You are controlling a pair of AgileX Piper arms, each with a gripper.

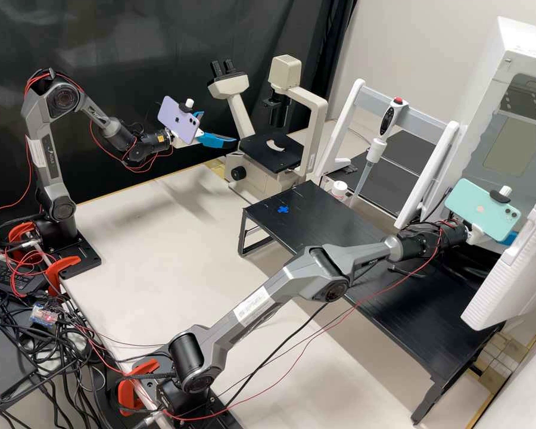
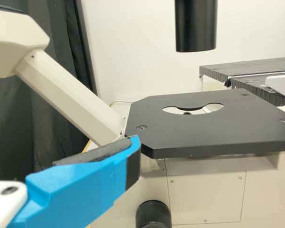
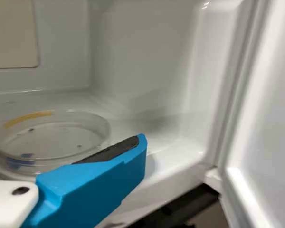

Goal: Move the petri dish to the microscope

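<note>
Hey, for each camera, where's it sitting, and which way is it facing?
High view: fixed off the arms, facing forward and down on the bench; both arms show.
Left wrist view: on the left wrist, facing across the microscope stage; one blue finger shows.
Right wrist view: on the right wrist, facing into the white cabinet at the petri dish; again, one blue finger shows.
Shared: the stage, by high and left wrist; the cabinet, by high and right wrist.
</note>
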